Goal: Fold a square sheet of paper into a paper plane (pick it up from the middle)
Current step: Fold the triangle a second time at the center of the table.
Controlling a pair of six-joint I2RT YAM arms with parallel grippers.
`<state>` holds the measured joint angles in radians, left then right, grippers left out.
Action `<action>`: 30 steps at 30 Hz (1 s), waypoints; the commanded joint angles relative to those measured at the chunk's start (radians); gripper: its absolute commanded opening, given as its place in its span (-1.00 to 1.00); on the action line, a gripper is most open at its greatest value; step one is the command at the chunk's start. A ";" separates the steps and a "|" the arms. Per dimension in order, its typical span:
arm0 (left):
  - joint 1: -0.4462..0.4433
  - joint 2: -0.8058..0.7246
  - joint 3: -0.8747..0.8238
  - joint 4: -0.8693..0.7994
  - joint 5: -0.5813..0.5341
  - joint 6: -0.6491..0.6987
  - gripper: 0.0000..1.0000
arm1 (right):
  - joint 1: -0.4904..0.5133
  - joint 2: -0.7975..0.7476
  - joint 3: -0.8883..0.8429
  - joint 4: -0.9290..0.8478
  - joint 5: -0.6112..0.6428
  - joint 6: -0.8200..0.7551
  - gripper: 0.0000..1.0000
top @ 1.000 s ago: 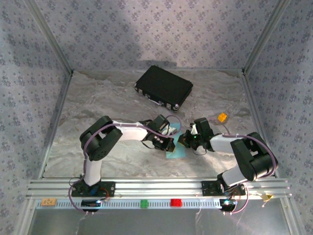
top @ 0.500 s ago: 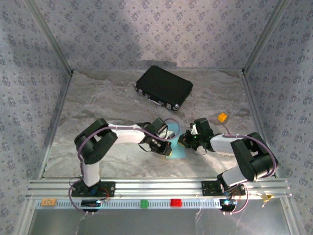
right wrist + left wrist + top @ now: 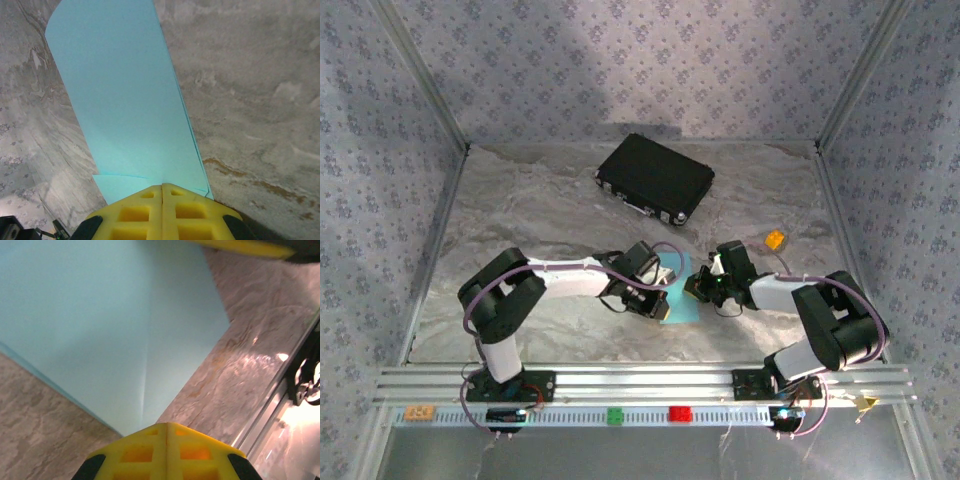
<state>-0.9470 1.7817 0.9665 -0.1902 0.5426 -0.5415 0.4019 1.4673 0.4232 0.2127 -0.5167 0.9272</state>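
Note:
The light blue sheet of paper (image 3: 682, 302) lies partly folded on the marble table, between the two grippers. My left gripper (image 3: 654, 303) is shut, with its yellow tips pressed down at the sheet's left side. In the left wrist view the shut left gripper (image 3: 166, 426) sits at a corner of the paper (image 3: 100, 325), where a faint crease runs away from it. My right gripper (image 3: 699, 288) is shut at the sheet's right end. In the right wrist view the shut right gripper (image 3: 162, 188) rests on the paper (image 3: 125, 95), where folded layers overlap.
A black hard case (image 3: 655, 178) lies at the back centre. A small orange block (image 3: 774, 239) sits behind the right arm. Green (image 3: 615, 415) and red (image 3: 679, 413) blocks sit on the front aluminium rail (image 3: 640, 380). Patterned walls enclose the table.
The left arm's elbow has swung left and lower, and its gripper has shifted slightly. More of the blue paper shows between the grippers. The right arm has stayed put.

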 commanded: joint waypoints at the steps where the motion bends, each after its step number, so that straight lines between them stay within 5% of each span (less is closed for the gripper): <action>1: 0.014 0.007 0.036 0.028 0.015 -0.025 -0.92 | 0.002 0.004 -0.020 -0.096 0.068 0.004 -0.98; 18: 0.020 0.094 -0.034 0.035 0.010 -0.037 -1.00 | 0.035 -0.111 0.037 -0.112 0.032 -0.040 -0.89; 26: 0.022 0.100 -0.018 0.032 -0.004 -0.038 -1.00 | 0.110 -0.013 0.032 -0.104 -0.011 -0.063 -0.92; 30: 0.023 0.101 -0.030 0.040 -0.003 -0.043 -1.00 | 0.053 0.019 0.001 -0.078 0.006 -0.069 -0.93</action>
<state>-0.9230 1.8606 0.9607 -0.1078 0.5755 -0.5777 0.4927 1.4605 0.4458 0.1429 -0.5247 0.8845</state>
